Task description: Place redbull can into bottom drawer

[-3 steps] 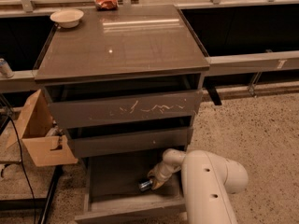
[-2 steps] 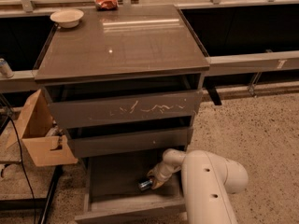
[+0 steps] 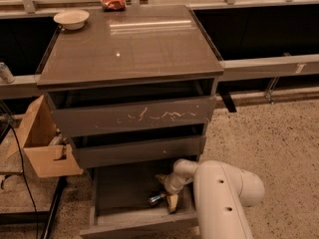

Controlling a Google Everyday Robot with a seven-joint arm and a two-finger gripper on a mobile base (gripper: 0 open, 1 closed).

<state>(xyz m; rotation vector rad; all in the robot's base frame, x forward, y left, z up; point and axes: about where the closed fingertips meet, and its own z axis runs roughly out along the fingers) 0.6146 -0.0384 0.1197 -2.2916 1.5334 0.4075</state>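
The bottom drawer (image 3: 107,193) is pulled out under the grey cabinet, its plain front at the lower edge of the camera view. The redbull can (image 3: 156,199) lies on the drawer floor at the right of the middle, one shiny end showing. My gripper (image 3: 167,191) reaches down into the drawer from the white arm at the right. Its two tan fingers (image 3: 173,203) stand spread apart, just right of the can, not closed on it.
The scratched top drawer (image 3: 134,116) and the middle drawer (image 3: 139,151) sit above. A white bowl (image 3: 71,19) and a red-orange snack bag (image 3: 113,2) are on the cabinet top. An open cardboard box (image 3: 42,146) stands at the left. My white arm (image 3: 224,198) fills the lower right.
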